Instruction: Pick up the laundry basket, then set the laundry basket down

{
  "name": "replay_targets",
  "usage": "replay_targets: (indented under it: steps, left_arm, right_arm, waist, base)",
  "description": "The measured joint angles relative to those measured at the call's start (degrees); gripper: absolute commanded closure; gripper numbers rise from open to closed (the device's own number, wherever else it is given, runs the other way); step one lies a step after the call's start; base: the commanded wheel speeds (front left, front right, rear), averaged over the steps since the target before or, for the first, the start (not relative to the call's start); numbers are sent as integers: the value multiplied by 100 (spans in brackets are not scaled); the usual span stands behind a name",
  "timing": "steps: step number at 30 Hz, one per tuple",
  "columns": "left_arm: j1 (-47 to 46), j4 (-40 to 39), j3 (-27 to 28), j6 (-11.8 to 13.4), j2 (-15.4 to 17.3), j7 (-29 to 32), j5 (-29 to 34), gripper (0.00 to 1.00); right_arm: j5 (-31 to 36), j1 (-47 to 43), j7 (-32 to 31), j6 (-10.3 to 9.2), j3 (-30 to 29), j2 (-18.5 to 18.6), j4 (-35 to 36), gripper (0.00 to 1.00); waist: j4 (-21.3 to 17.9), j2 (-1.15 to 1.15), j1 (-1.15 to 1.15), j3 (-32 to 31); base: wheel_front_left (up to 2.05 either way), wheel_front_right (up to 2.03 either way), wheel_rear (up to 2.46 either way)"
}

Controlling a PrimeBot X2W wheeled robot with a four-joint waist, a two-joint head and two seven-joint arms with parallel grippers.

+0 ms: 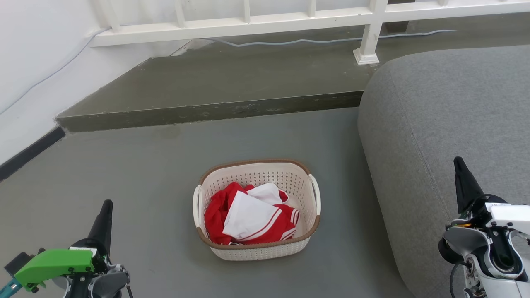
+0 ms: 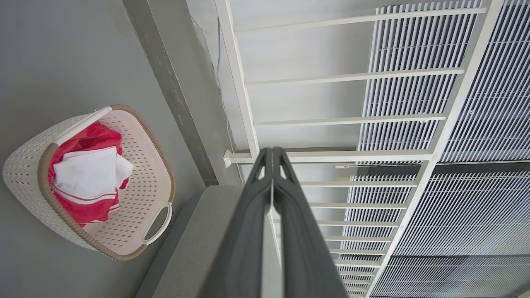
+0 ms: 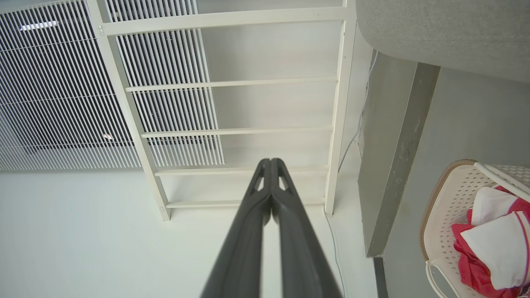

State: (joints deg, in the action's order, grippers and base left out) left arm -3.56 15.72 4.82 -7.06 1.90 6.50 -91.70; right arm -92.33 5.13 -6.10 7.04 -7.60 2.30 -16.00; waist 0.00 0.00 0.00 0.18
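The laundry basket (image 1: pixel 256 248), cream-white and perforated with a brown rim and white loop handles, stands on the grey floor in the middle of the head view. Red and white clothes (image 1: pixel 248 219) lie inside it. My left gripper (image 1: pixel 106 205) is at the lower left, well apart from the basket, fingers shut together and holding nothing. At the lower right my right gripper (image 1: pixel 458 162) is raised in front of the sofa, also shut and empty. The left wrist view has the basket (image 2: pixel 136 165) at its left, the gripper (image 2: pixel 272 151) pointing away from it. The right wrist view catches the basket (image 3: pixel 449 207) at its right edge, beside the shut gripper (image 3: pixel 271 161).
A grey sofa (image 1: pixel 451 124) rises close to the basket's right side. Behind the basket a raised concrete step (image 1: pixel 215 109) crosses the floor, topped by a white railing (image 1: pixel 248 20) with a cable along it. A white wall (image 1: pixel 33 62) borders the left.
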Motion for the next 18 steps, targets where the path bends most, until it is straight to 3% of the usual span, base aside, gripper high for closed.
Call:
replay_targets:
  steps: [18]
  left_arm:
    - [0,0,0,0,0,0,0,100]
  right_arm:
    - [1,0,0,0,-1,0,0,100]
  waist:
    - [0,0,0,0]
  base:
    - [0,0,0]
